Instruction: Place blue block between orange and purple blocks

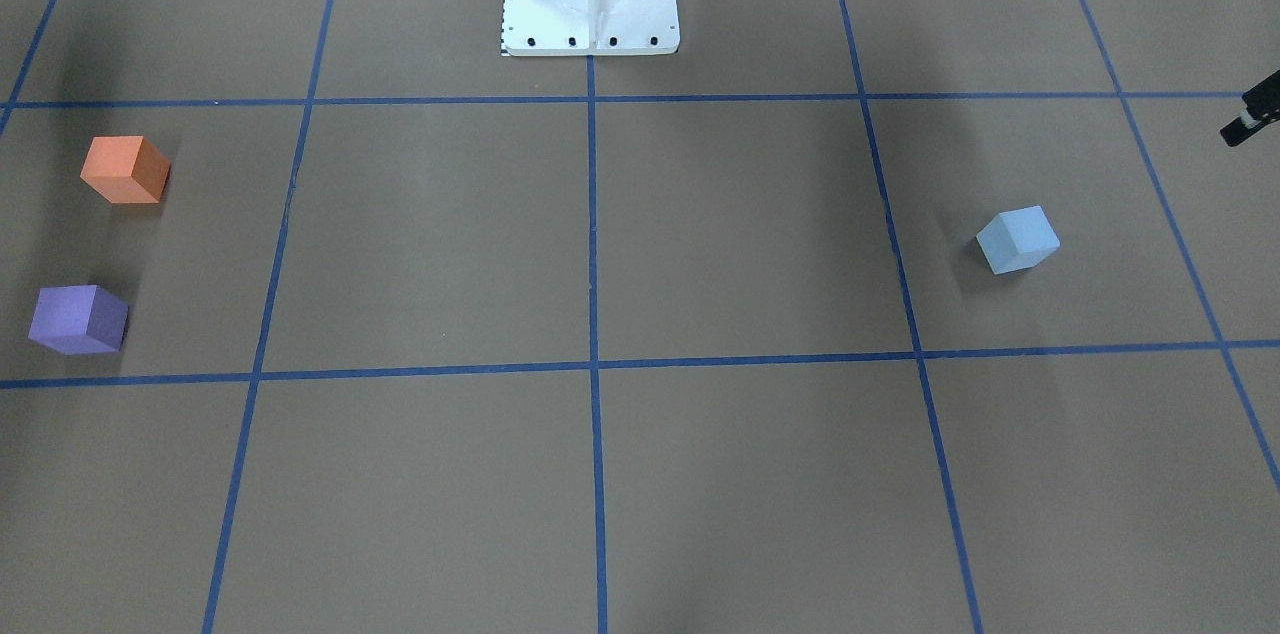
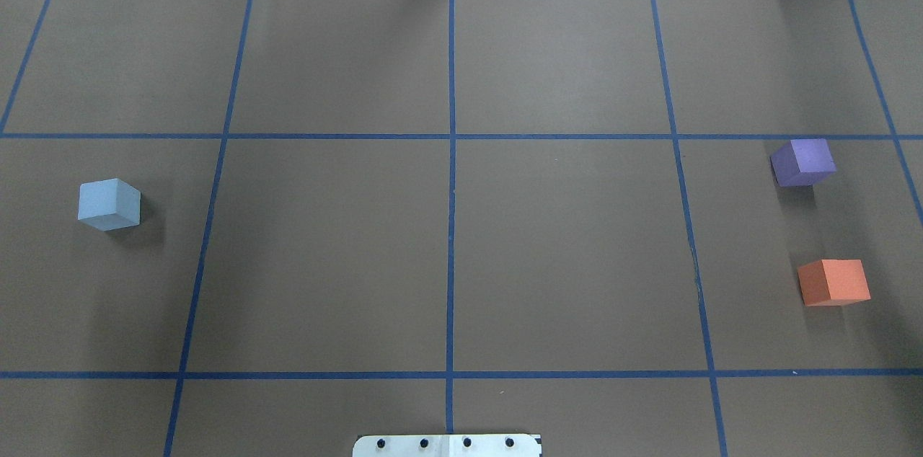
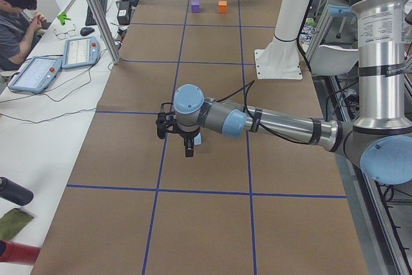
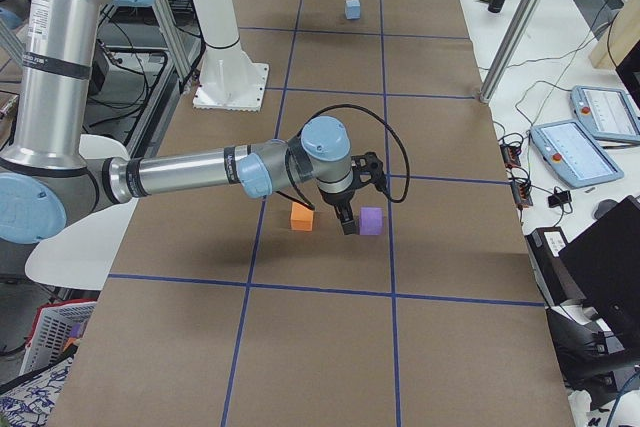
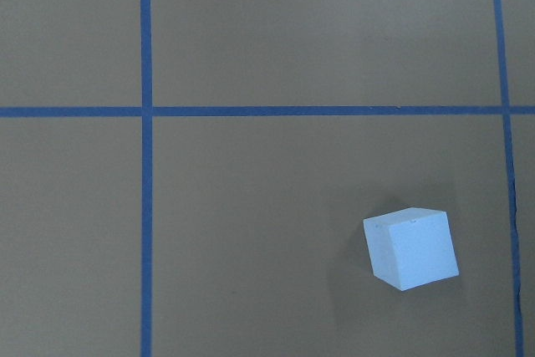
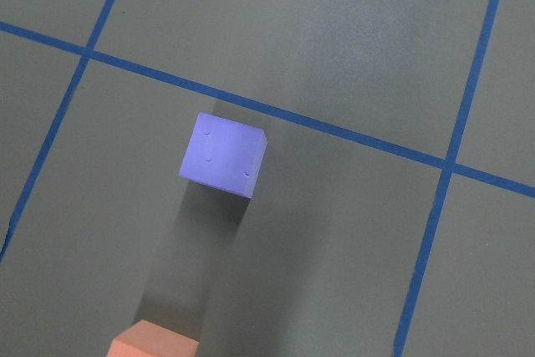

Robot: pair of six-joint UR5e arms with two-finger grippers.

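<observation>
From the front, the blue block [image 1: 1018, 239] is seen lying untouched, well apart from the orange block [image 1: 125, 170] and the purple block [image 1: 78, 319]. Overhead, the gap between those two is seen unfilled, so the whole task is judged left to do. From the sides, the left gripper [image 3: 187, 141] is seen near the blue block and the right gripper [image 4: 350, 219] near the pair. Whether the fingers are apart cannot be told.

No writing, label, brand or number can be read on the blue block [image 1: 1017, 240], orange block [image 1: 125, 170], purple block [image 1: 78, 319] or surface [image 1: 440, 234].
</observation>
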